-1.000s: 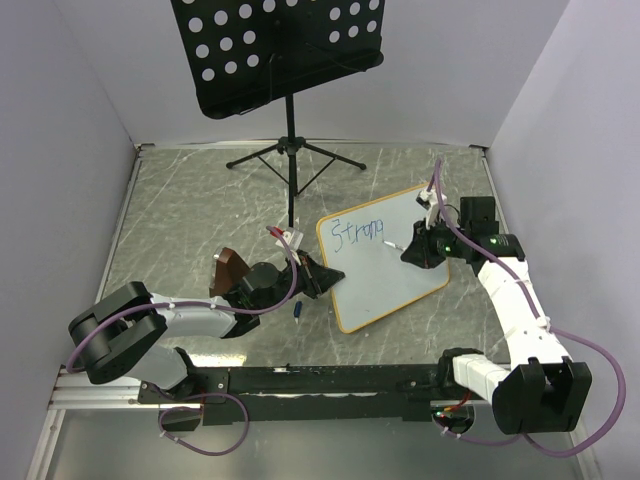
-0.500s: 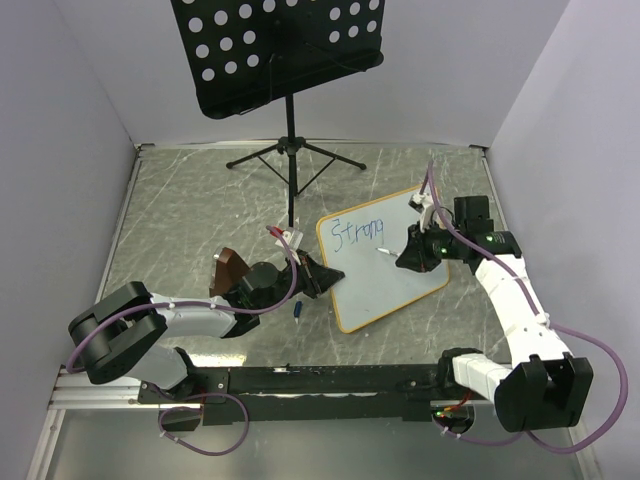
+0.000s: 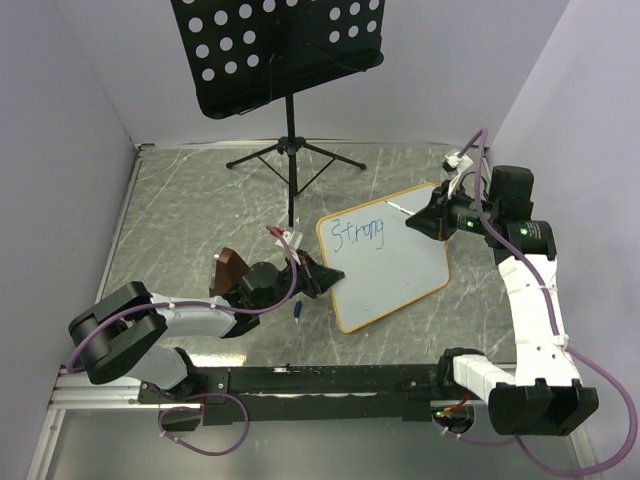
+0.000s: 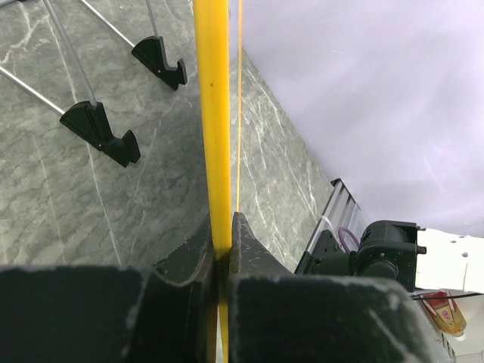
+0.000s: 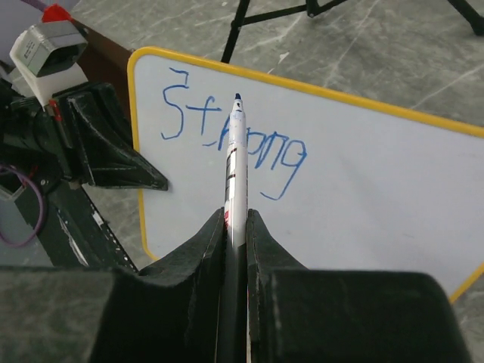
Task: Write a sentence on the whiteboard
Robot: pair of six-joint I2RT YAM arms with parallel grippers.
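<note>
The whiteboard (image 3: 395, 275) is held tilted above the table, white with a yellow-orange frame. My left gripper (image 3: 322, 278) is shut on its left edge, seen as a yellow strip (image 4: 214, 113) between the jaws of the left gripper (image 4: 221, 227). Of the sentence, one blue word, "Strong" (image 3: 358, 234), shows near the top left of the whiteboard (image 5: 378, 174). My right gripper (image 3: 420, 222) hovers over the upper right corner, shut on a white marker (image 5: 236, 144). The marker's blue tip points at the word (image 5: 283, 155), held off the surface.
A black perforated music stand (image 3: 285, 50) stands at the back, its tripod feet (image 4: 102, 132) close behind the board. A small blue cap (image 3: 298, 312) lies by the board's left edge, and a brown block (image 3: 230, 270) sits beside the left arm. Walls enclose three sides.
My right gripper has lifted off the board and drawn back to the upper right with the marker. The whole word "Strong" is now uncovered. The left gripper has not moved.
</note>
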